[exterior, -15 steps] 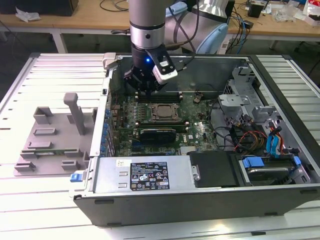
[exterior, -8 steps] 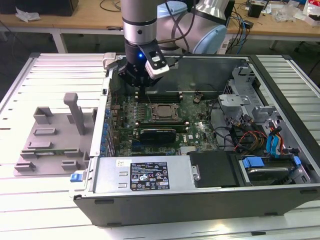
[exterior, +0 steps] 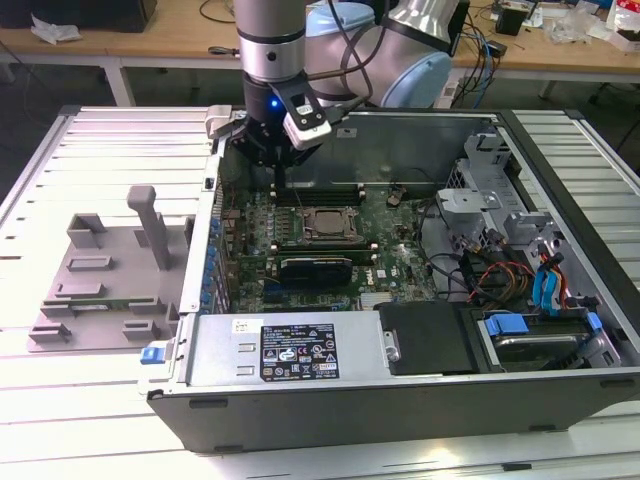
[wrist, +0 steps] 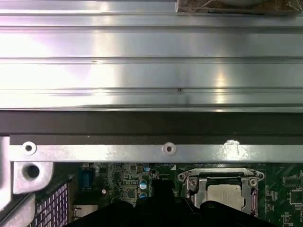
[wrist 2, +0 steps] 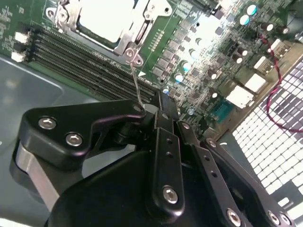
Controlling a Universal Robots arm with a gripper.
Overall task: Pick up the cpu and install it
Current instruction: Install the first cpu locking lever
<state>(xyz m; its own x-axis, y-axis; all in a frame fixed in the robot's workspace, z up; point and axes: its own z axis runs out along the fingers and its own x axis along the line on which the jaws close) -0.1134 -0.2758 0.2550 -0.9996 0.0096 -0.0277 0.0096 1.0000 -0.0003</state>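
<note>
**Gripper beside the socket lever, chip seated in the socket**

The small flat square cpu with its silvery-grey metal top (exterior: 329, 224) lies inside its metal socket frame (wrist 2: 137, 28) on the green motherboard (exterior: 400, 235) of the open grey computer case (exterior: 400, 400). The black gripper (exterior: 277, 168) hangs over the board's far edge, beside the socket. In the second wrist view its fingers (wrist 2: 163, 118) look closed together around the thin wire socket lever (wrist 2: 136, 85). Done well, this step likely needs a firm hold on the lever and a slow, steady arc, keeping clear of the memory slots (wrist 2: 85, 59).
</note>
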